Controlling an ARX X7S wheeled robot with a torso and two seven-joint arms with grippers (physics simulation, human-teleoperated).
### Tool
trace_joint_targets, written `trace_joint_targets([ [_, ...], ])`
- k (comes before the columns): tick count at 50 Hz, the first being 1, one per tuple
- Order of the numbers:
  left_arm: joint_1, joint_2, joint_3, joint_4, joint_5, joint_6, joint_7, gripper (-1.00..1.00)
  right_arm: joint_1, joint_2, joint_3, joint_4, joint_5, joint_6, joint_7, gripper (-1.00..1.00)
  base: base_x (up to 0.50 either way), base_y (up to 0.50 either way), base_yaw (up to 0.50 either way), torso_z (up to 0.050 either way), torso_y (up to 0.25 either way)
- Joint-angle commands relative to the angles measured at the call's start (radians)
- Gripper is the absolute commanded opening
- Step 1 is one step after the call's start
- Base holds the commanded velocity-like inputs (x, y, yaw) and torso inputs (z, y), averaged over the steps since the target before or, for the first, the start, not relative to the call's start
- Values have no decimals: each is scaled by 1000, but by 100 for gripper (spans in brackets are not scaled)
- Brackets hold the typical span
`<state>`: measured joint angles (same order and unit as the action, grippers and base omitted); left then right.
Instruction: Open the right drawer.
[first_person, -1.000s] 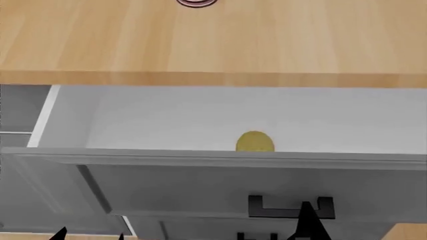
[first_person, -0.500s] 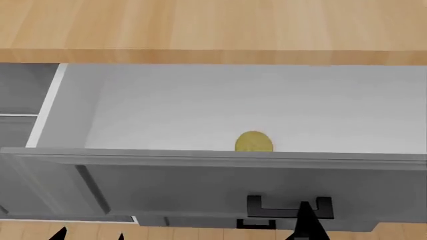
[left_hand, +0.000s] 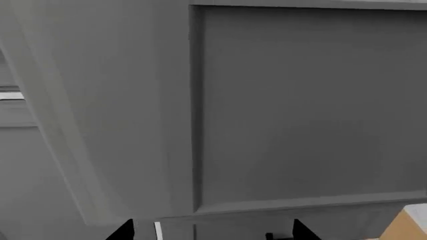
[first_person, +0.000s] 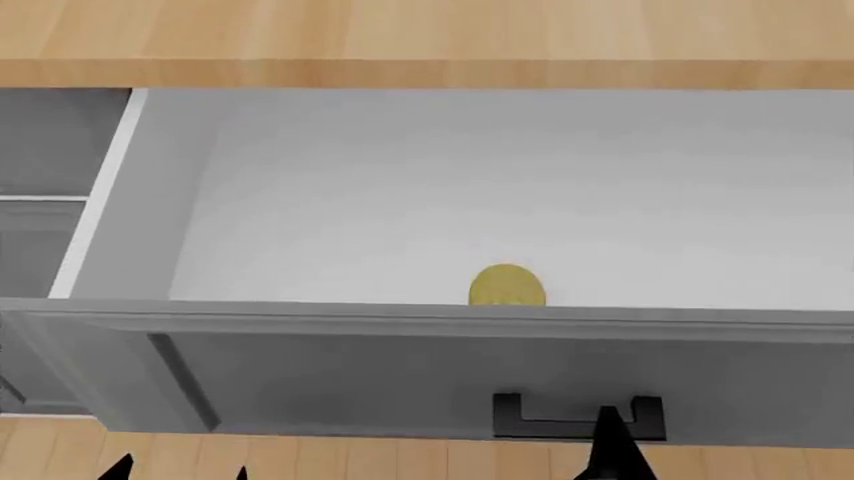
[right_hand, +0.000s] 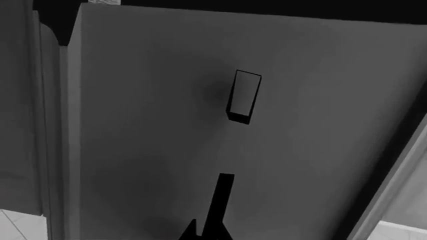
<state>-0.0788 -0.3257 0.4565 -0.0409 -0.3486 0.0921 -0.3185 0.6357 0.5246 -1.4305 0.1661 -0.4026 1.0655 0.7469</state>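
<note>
— one right drawer (first_person: 400, 200), location?
— mid frame, pulled out under the wooden counter (first_person: 427, 40); yellow disc (first_person: 507, 286) inside.
— claws?
— right gripper (first_person: 611, 445) at the black handle (first_person: 577, 418), grip unclear; left gripper (left_hand: 210, 231) spread apart.

pale wood countertop (first_person: 427, 35), light wood floor (first_person: 334, 458)

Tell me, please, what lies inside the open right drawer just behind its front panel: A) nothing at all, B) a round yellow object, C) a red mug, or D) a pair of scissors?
B: the head view shows a round yellow object on the pale floor of the right drawer, just behind its front.
</note>
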Motion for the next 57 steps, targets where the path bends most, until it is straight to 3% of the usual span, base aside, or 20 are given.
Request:
trace_joint_targets([
  [1,-2,-1,2,-1,-2,0,-2,100,-15,-35,-44,-38,-126,15,34,-100,-137,1,0,0,0],
  [57,-4,-8,13,0,-8,4,-10,100,-19,-30,-41,-53,-148,23,20,-100,-143,1,0,0,0],
])
